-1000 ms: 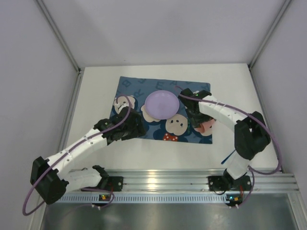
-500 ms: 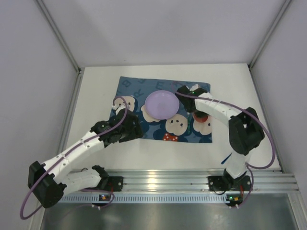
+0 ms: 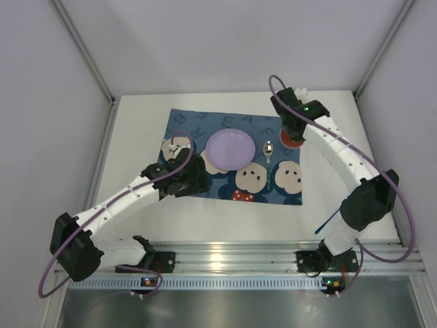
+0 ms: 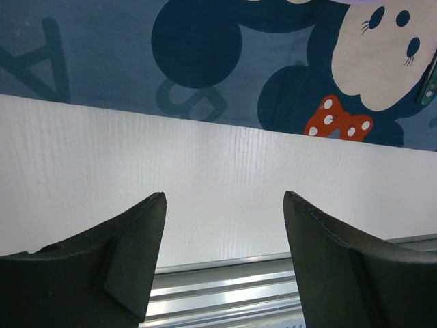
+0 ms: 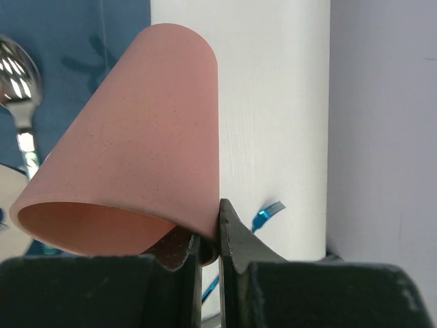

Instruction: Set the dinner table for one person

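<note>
**Top view:** The dinner table [image 3: 136, 137] fills the middle of my screen, with its aluminium rail [image 3: 273, 256] along 6 o'clock. A dark-blue placemat [image 3: 188, 126] lies at its centre. It carries a purple plate [image 3: 231, 149] and, at the plate's 3 o'clock, a spoon [image 3: 268, 152]. The right gripper [image 3: 290, 133] is out at the mat's 1 o'clock corner, clamped on a pink cup [image 3: 293, 142]. The left gripper [image 3: 193, 179] sits over the mat's 7 o'clock corner. A thin blue item [image 3: 326, 224] lies on the bare top at 4 o'clock, beside the right arm.

**Left wrist:** I see the left gripper [image 4: 224, 260] with its fingers spread wide and nothing between them, above the white dinner table [image 4: 218, 178]. The placemat [image 4: 102, 55] crosses at 12 o'clock and the rail [image 4: 218, 280] at 6.

**Right wrist:** The right gripper [image 5: 208, 232] pinches the wall of the pink cup [image 5: 136, 157] at its rim. The cup is tilted, its mouth toward 7 o'clock. The spoon [image 5: 20, 75] rests on the placemat [image 5: 102, 27] at 9 o'clock. The blue item [image 5: 268, 208] lies on the dinner table [image 5: 273, 102] at 4 o'clock.
</note>
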